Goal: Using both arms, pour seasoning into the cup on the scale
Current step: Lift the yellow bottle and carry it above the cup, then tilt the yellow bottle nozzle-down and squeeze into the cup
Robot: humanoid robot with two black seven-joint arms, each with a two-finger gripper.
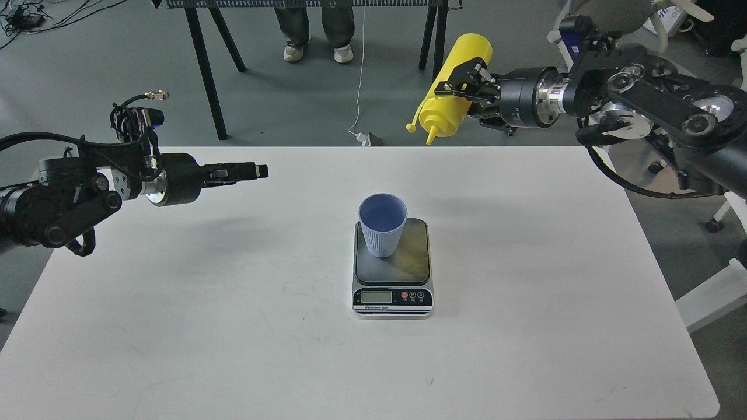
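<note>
The light blue ribbed cup (382,224) stands upright on the left part of the scale (393,265), mid-table. My right gripper (464,84) is shut on the yellow seasoning bottle (452,87) and holds it high above the table's far edge, tilted nozzle-down, up and to the right of the cup. The cap strap hangs beside the nozzle. My left gripper (257,171) hovers over the table's left side, far left of the cup, holding nothing; its fingers are seen edge-on and look closed together.
The white table (233,326) ends close behind the scale. Black stand legs (204,64) and a person's feet (318,53) lie beyond the far edge. Grey office chairs (642,11) stand at the back right.
</note>
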